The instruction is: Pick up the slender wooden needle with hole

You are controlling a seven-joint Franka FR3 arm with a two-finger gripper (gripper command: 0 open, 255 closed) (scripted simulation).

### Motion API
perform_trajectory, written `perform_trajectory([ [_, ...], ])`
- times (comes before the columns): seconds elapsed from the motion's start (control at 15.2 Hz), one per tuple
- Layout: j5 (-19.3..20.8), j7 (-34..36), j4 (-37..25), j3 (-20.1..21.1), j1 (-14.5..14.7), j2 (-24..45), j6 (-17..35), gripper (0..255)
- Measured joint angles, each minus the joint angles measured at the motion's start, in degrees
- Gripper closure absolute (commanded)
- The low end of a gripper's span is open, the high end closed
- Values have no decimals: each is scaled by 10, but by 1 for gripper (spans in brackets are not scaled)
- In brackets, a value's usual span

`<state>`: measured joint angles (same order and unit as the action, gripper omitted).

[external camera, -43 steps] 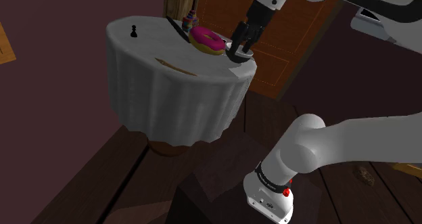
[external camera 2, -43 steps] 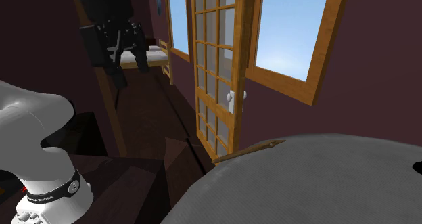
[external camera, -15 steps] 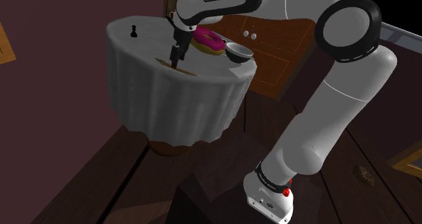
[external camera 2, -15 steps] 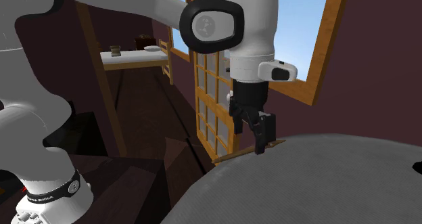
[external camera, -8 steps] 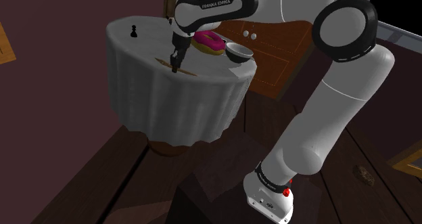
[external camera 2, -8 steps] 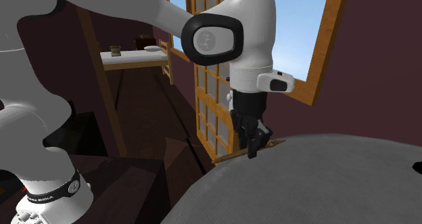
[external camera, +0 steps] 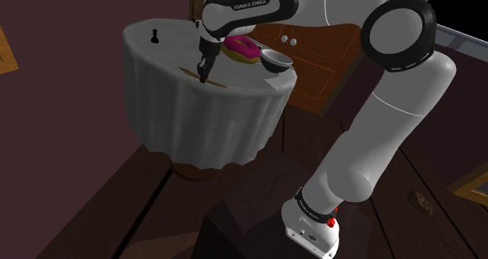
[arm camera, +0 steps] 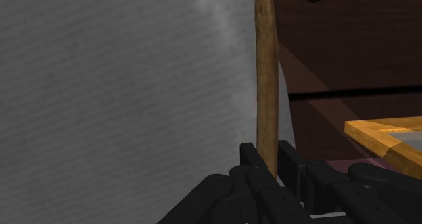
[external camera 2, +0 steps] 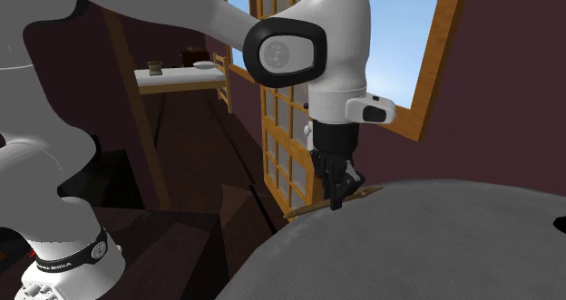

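The gripper (arm camera: 268, 160) stands at the rim of the cloth-covered round table (external camera: 156, 54), fingers drawn nearly together and pinching the slender wooden needle (arm camera: 265, 74) — the grasp looks made. The needle lies flat along that edge, apparently not yet raised — only the lift remains.

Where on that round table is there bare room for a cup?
Widest bare cloth lies between the black pawn and the needle. A narrower strip runs along the near edge from needle to bowl. Crowded: donut, bowl and gripper on the shoulder view's right.
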<state>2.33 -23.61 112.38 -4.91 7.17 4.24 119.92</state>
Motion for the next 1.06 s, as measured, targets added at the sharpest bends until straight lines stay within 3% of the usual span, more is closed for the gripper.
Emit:
perform_trajectory([
  [1.06,1,-3,-83,-1,0,-22,-108,255],
])
